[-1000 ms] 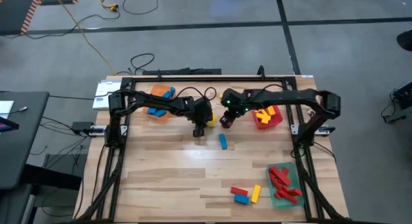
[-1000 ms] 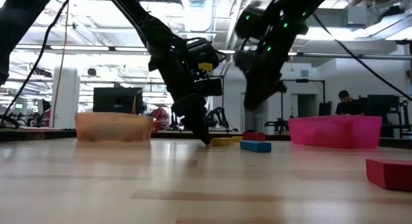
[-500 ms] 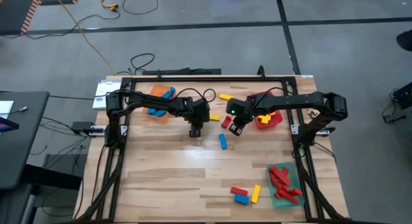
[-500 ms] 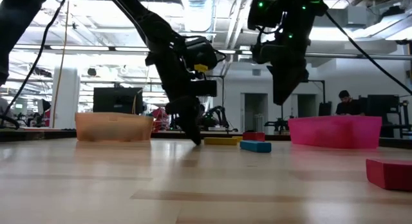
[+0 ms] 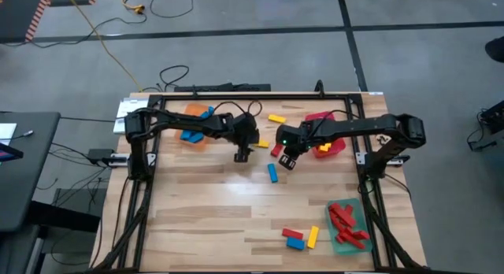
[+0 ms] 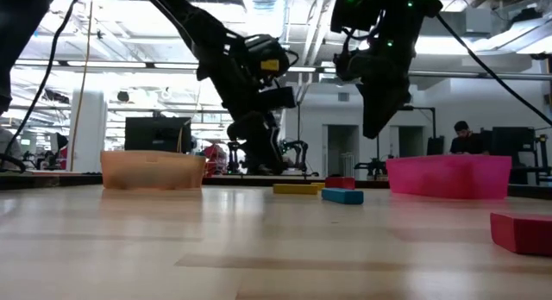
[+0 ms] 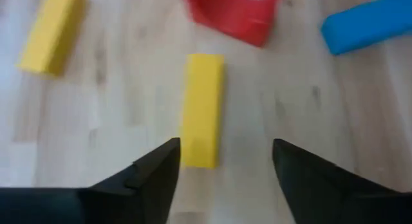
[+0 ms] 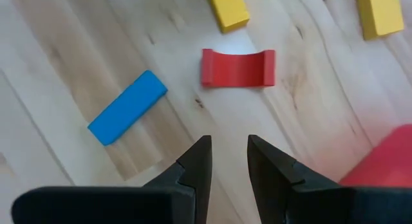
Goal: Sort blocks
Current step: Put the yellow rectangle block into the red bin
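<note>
Blocks are lying loose on the wooden worktop [image 5: 213,203] and in three trays. The left jaws [image 7: 222,163] are standing wide apart and holding nothing; a yellow block [image 7: 202,108] is lying flat on the wood just in front of the gap between them, in the left wrist view. Its near end is partly blurred, so I cannot tell if a fingertip is touching it. The right jaws [image 8: 226,161] are standing narrow, with only a slim gap, and are also empty. They are hanging above the wood near a red block [image 8: 237,67] with a hollowed side, and a blue block [image 8: 127,107] is lying a little to one side of it. A second yellow block [image 7: 50,31] is lying farther off, cut by the picture edge.

In the high view the left gripper [image 5: 242,154] and the right gripper [image 5: 287,161] are hanging near each other at the far middle of the worktop. The orange tray [image 5: 191,111] is sitting behind the left arm and is partly hidden by it; blue blocks are showing inside. The red tray [image 5: 335,146] with yellow blocks is partly covered by the right arm. The green tray [image 5: 337,244] at the near right is holding red blocks, and three loose blocks are lying beside it.

The room behind is showing a grey floor with cables, and in the low view a person [image 6: 461,138] is sitting far away.
</note>
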Tool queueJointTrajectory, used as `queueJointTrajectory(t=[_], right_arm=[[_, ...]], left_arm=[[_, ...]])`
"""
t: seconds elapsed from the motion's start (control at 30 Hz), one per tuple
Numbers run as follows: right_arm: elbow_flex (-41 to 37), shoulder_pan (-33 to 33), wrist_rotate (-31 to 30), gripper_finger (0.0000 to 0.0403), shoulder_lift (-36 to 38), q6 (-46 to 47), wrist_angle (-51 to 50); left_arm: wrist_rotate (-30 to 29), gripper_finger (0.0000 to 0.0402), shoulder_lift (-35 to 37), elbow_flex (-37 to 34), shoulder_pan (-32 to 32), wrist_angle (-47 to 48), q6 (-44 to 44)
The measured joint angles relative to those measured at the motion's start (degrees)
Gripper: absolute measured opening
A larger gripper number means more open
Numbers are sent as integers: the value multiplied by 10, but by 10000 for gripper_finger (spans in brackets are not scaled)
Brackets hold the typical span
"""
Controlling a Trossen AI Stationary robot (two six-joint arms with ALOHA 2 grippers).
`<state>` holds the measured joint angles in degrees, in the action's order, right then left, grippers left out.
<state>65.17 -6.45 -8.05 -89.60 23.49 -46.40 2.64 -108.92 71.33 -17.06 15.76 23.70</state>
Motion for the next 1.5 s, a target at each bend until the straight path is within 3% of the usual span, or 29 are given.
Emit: queueJointTrajectory(t=[0.13, 0.37, 0.77, 0.9, 1.2, 1.5], right_arm=[[0, 10, 0, 118, 0, 0, 7], [0, 16, 0, 118, 0, 0, 40], [0, 19, 0, 118, 0, 1, 67], [0, 19, -1, 118, 0, 1, 71], [0, 20, -9, 118, 0, 5, 73], [0, 35, -11, 118, 0, 3, 66]], left_arm=[[30, 274, 0, 1, -26, -2, -21], [103, 274, -22, 0, -47, -15, -31], [91, 257, -72, 4, -46, -40, -28], [87, 228, -78, 6, -43, -47, -28], [89, 103, -80, 6, -42, -55, -13], [86, 102, -73, 6, -33, -20, -10]])
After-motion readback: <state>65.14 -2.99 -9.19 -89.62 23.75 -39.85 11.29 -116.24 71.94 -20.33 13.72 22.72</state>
